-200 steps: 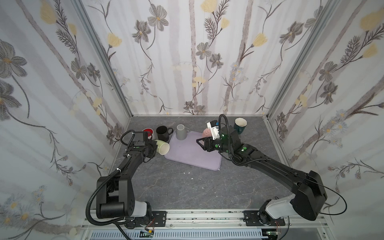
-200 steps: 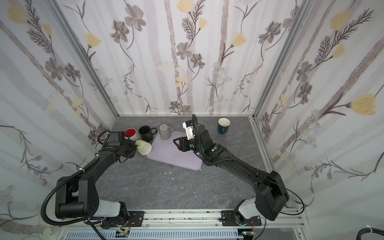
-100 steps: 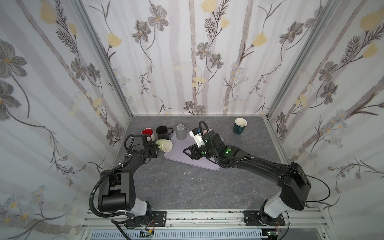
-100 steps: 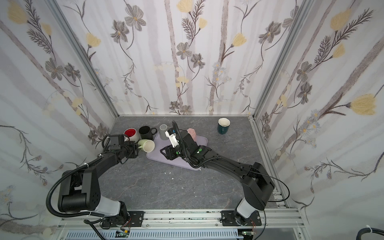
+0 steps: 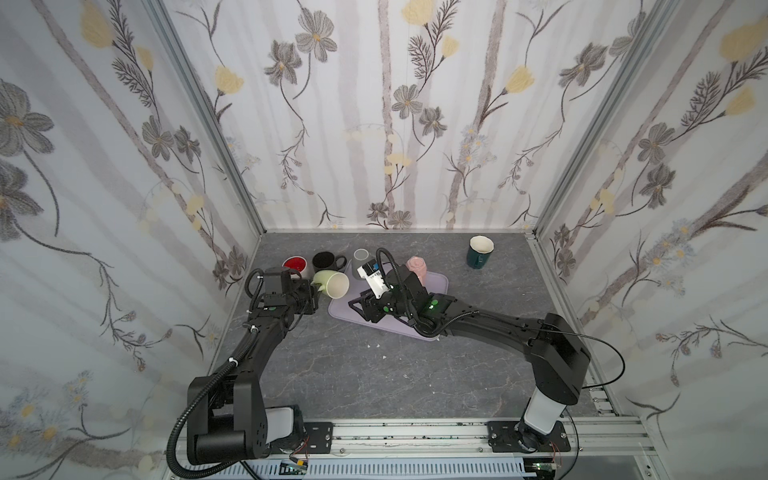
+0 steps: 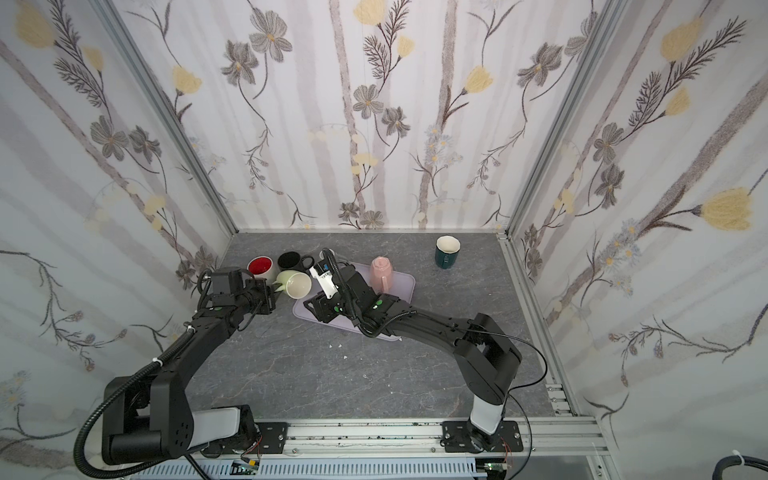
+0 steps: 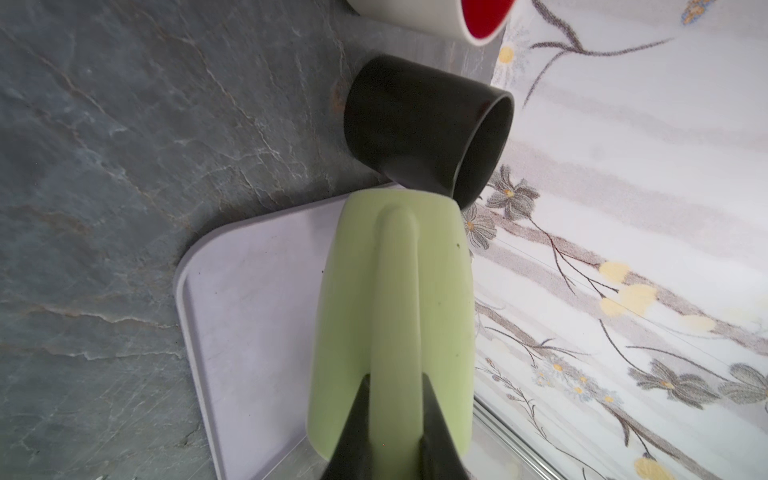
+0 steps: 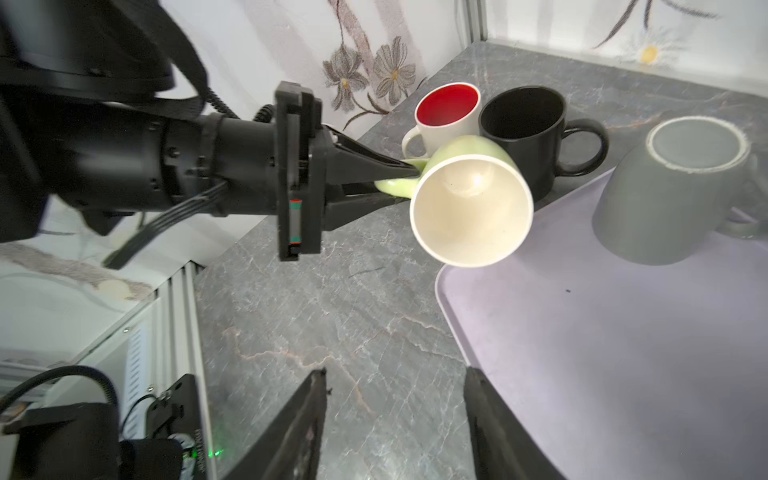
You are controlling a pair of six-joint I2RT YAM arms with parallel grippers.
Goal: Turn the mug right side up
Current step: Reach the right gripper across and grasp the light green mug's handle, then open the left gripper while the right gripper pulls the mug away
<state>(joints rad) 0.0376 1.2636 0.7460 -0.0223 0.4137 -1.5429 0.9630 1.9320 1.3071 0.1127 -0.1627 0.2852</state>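
The mug (image 5: 332, 283) (image 6: 296, 284) is light green outside and cream inside. It hangs on its side above the near left corner of the lavender tray (image 5: 436, 282) (image 6: 403, 286), mouth toward my right arm. My left gripper (image 5: 317, 287) (image 6: 277, 287) (image 7: 395, 378) is shut on its handle, as the right wrist view (image 8: 409, 183) also shows. In the left wrist view the mug's (image 7: 395, 291) handle runs between the fingers. My right gripper (image 5: 356, 303) (image 6: 311, 304) (image 8: 395, 374) stands open and empty, low over the tray's left edge, facing the mug's (image 8: 469, 208) open mouth.
A white mug with a red inside (image 5: 295, 265) and a black mug (image 5: 326, 261) stand upright just behind the green one. A grey mug (image 8: 673, 195) and a pink mug (image 5: 417, 268) sit upside down on the tray. A dark green mug (image 5: 480, 251) stands at the back right.
My right arm has swung left across the tray, from beside the pink mug to the tray's left edge. The left gripper has turned the green mug's mouth more toward the right.
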